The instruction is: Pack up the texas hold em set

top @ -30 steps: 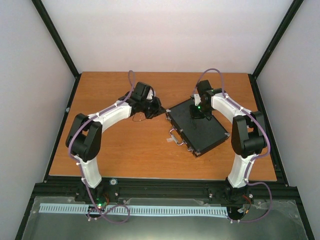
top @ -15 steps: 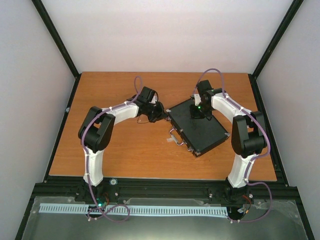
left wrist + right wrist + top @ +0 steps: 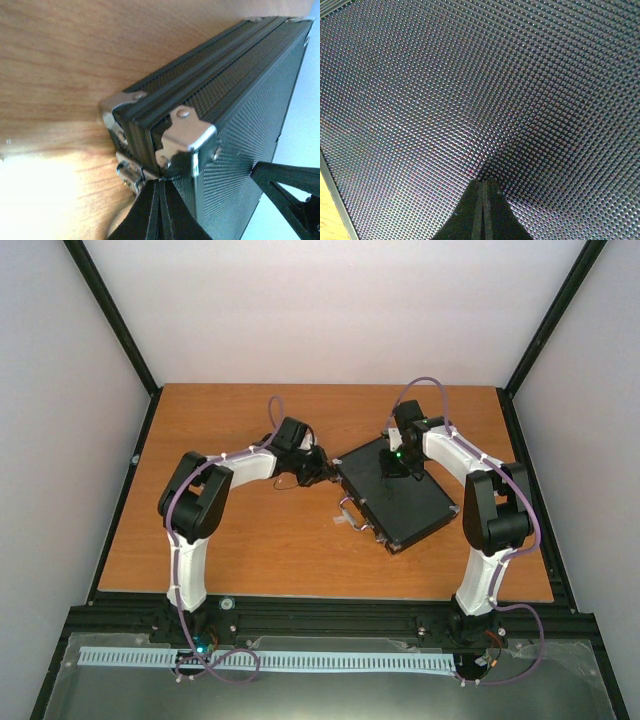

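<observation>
Table [image 3: 250,540]: wooden top, filling the middle of the overhead view

Case [image 3: 405,512]: your texas hold em set lies flat, right of centre in the overhead view. It is turned at an angle and its lid is down. Judged: the contents are packed and you are on the closing step, securing the lid.

Right pincer [image 3: 397,466]: at the upper part of the case in the overhead view. The jaws are pressed together and hold nothing. In the right wrist view the tips [image 3: 481,182] sit against the dimpled lid, so it looks to be pinning the lid down.

Left pincer [image 3: 322,472]: at the case's left corner in the overhead view. The jaws are closed tight on nothing. In the left wrist view the tips [image 3: 159,182] sit just under the silver corner [image 3: 187,135].

Handle [image 3: 347,510]: on the case's lower-left edge in the overhead view, apart from both pincers.

Latch [image 3: 129,172]: small and silver, at lower centre-left of the left wrist view, just beside the left tips. You cannot tell from here whether it is snapped home.

Next move, judged: hold the right pincer's press on the lid and nudge the left tips sideways onto the latch to flip it closed. Go gently, as the case could slide on the table
</observation>
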Motion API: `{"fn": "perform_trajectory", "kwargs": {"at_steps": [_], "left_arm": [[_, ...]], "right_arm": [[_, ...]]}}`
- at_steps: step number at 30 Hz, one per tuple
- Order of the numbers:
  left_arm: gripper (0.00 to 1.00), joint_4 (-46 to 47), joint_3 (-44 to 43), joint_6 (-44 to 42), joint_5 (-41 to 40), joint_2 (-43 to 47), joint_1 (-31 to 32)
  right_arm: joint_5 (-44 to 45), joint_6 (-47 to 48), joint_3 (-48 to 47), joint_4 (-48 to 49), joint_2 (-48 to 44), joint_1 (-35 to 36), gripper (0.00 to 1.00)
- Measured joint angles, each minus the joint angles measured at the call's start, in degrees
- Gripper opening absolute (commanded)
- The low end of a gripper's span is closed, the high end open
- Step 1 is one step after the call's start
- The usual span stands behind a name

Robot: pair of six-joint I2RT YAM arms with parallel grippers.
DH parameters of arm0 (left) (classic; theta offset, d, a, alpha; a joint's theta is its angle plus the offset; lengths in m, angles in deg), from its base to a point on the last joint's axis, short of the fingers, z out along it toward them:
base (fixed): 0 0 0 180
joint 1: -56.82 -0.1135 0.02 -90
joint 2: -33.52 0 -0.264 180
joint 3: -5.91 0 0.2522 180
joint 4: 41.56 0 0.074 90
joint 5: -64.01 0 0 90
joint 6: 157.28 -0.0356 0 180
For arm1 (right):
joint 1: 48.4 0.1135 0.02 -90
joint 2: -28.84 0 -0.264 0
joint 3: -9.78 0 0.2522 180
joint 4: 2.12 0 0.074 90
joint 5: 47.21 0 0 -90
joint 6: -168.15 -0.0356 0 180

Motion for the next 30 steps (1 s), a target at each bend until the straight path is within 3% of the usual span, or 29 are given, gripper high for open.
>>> {"fn": "perform_trajectory", "kwargs": {"at_steps": [22,30], "left_arm": [[0.01,14.38,7.98,-2.16,5.90,-0.70,-1.97],[0.01,12.94,10.60,-4.96,2.32,0.59,-1.97]], "right_arm": [[-0.02,0.07,-0.20,-0.17,0.20,-0.02,0.03],[-0.04,0.07,-0.35,-0.28,0.28,-0.02,0.03]]}}
